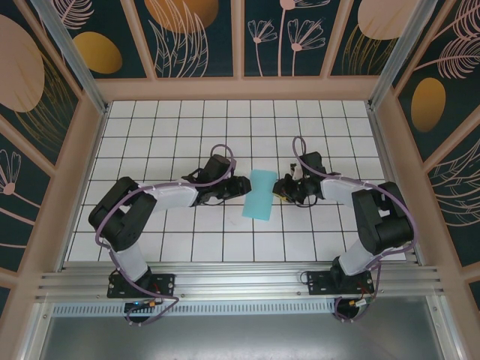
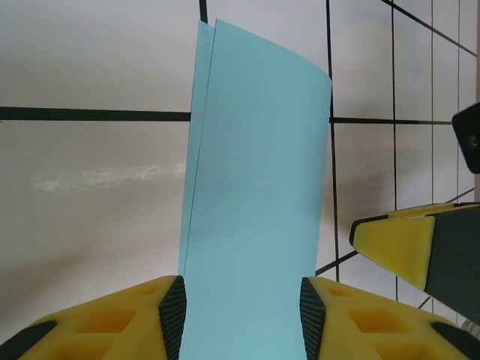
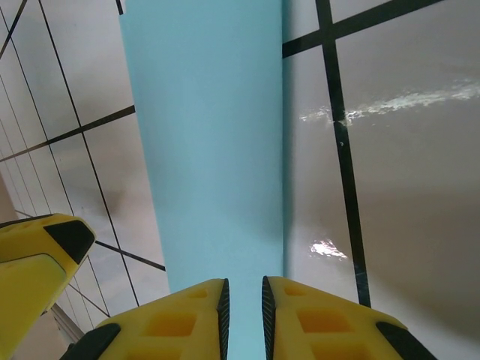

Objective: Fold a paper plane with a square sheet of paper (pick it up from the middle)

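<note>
No text, label, brand, number or sign can be read. The square sheet of paper (image 1: 260, 194) is plain turquoise, the bench (image 1: 172, 135) carries only a black grid, and the wall panels (image 1: 187, 37) bear drawn plants and orange ovals.

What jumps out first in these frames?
The light-turquoise sheet of paper, folded double into a narrow strip, sits in the middle of the white grid table. The left gripper and right gripper face it from either side, jaws parted, the left wider. Floral panels wall the cell.
</note>
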### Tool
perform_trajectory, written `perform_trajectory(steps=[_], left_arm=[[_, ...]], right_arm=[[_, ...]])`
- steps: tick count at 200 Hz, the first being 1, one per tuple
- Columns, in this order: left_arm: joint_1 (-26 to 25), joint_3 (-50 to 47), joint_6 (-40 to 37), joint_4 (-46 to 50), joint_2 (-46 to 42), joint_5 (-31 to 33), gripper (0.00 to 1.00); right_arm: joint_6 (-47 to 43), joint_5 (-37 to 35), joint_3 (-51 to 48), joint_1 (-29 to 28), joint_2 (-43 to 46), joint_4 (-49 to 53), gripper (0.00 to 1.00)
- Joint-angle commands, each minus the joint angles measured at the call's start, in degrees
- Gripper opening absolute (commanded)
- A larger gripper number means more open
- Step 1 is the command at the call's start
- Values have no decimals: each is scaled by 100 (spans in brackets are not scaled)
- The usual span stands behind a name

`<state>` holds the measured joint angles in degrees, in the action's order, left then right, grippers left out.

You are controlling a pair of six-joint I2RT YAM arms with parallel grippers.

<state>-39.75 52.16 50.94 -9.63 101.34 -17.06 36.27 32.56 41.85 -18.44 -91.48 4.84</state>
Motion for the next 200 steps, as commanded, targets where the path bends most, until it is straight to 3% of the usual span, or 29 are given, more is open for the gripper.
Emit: perform_trajectory(steps=[1, 200], left_arm=[[40, 5, 101, -259, 141, -254, 48], [46, 106, 101, -304, 665, -827, 48]], right_arm=[[108, 40, -70, -68, 90, -229, 22], [-10, 146, -162, -92, -738, -521, 22]])
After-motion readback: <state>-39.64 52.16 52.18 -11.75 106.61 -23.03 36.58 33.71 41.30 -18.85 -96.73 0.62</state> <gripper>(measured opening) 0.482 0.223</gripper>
